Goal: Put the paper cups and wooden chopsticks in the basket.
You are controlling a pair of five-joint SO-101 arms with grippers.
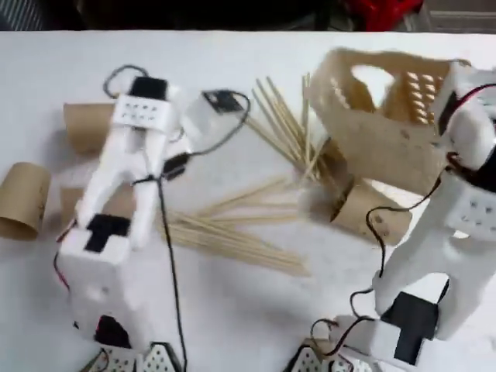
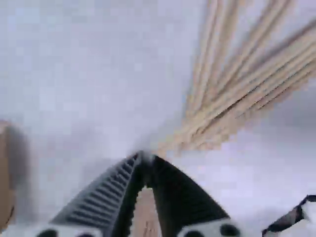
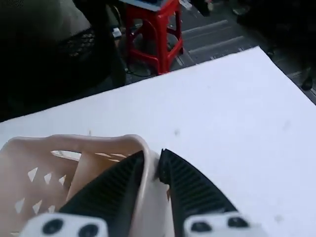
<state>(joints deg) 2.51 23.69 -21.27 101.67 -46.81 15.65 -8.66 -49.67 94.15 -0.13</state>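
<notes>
My left gripper [image 2: 146, 157] points down at the table, its black jaws shut, with wooden chopsticks [image 2: 237, 94] running out from the tips and a strip of wood showing between the jaws. The left arm [image 1: 128, 170] stands over that pile of chopsticks [image 1: 232, 232]. More chopsticks [image 1: 283, 124] fan out beside the beige basket [image 1: 387, 132], which is tilted. My right gripper [image 3: 153, 154] is shut on the basket's rim [image 3: 140, 148]. Paper cups lie on their sides at the left [image 1: 23, 198], the back left [image 1: 85, 124] and in front of the basket [image 1: 372, 213].
Part of another brown cup [image 1: 70, 201] shows under the left arm. Black cables [image 1: 167, 256] trail across the table between the arms. A red stool [image 3: 153, 29] stands on the floor beyond the table's far edge [image 3: 148, 86].
</notes>
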